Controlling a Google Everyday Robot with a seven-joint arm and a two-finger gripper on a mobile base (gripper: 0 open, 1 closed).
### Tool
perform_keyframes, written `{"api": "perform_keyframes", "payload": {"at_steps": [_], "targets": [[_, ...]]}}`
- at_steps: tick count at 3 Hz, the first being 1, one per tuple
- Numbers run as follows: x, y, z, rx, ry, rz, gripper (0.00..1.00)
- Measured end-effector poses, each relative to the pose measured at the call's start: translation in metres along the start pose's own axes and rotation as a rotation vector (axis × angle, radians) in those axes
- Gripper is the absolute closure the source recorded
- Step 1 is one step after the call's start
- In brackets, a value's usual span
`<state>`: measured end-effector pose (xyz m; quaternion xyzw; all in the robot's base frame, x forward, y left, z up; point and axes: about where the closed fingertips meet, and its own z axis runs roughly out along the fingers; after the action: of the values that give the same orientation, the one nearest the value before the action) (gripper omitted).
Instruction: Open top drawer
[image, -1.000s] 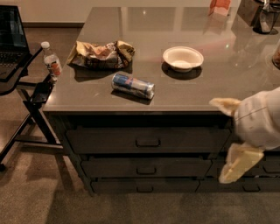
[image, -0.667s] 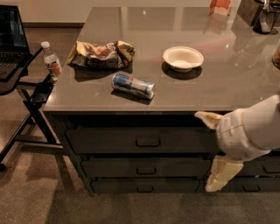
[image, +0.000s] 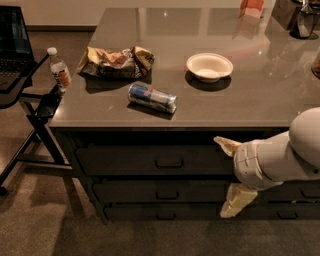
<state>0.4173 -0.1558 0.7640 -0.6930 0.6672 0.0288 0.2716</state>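
The top drawer (image: 125, 160) is the wide dark front panel just under the counter edge. It is closed, with a small rectangular pull handle (image: 169, 162) at its centre. My gripper (image: 229, 174) is in front of the drawer fronts, to the right of the handle and slightly below it. It is open: one cream finger (image: 226, 145) points up-left at the height of the top drawer, the other (image: 236, 201) hangs down over the lower drawers. It holds nothing. My white arm (image: 280, 157) comes in from the right.
On the grey counter (image: 260, 100) lie a drinks can (image: 152, 98) on its side, a crumpled snack bag (image: 116, 62) and a white bowl (image: 210, 66). Two shallower drawers (image: 150, 192) sit below. A folding stand (image: 35, 107) with a water bottle (image: 59, 69) and a laptop (image: 10, 45) is at the left.
My arm and gripper have moved left along the drawer fronts, closer to the top drawer's handle. The drawer has stayed closed.
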Motion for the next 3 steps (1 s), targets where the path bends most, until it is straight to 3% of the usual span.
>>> {"api": "perform_keyframes", "payload": {"at_steps": [1,3], "targets": [[0.022,-0.023,0.023,0.024,-0.030,0.050,0.00],[0.031,-0.039,0.039,0.053,-0.047,0.081,0.00]]}}
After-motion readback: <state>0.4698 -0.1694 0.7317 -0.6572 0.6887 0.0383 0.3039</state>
